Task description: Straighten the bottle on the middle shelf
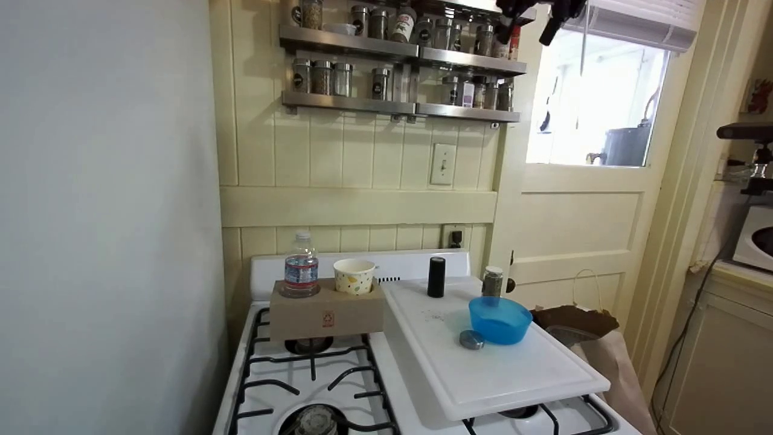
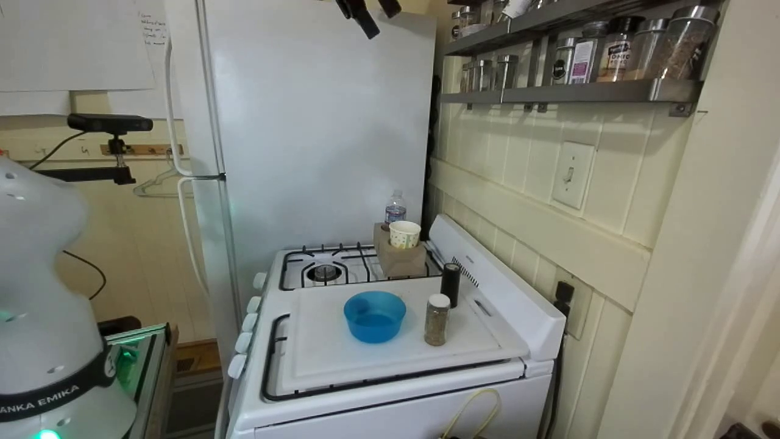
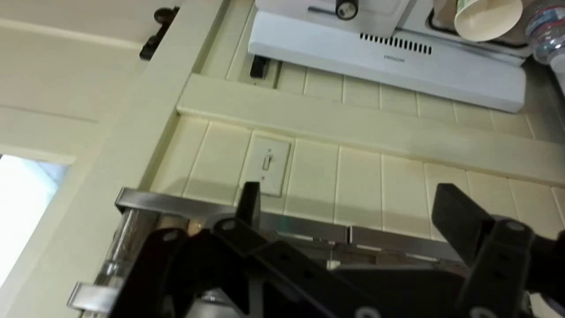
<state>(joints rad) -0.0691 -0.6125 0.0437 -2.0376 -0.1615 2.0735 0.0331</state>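
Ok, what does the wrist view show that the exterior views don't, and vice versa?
Only the wrist view: readable HOTPOINT lettering on the stove's backguard.
Only the exterior views: the tilted bottle on the middle shelf, the blue bowl and the white-lidded jar.
All share: the open gripper, paper cup, water bottle, light switch and spice rack.

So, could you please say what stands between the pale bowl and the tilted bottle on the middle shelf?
Two lidded jars stand between the bowl and the tilted bottle, in an exterior view.
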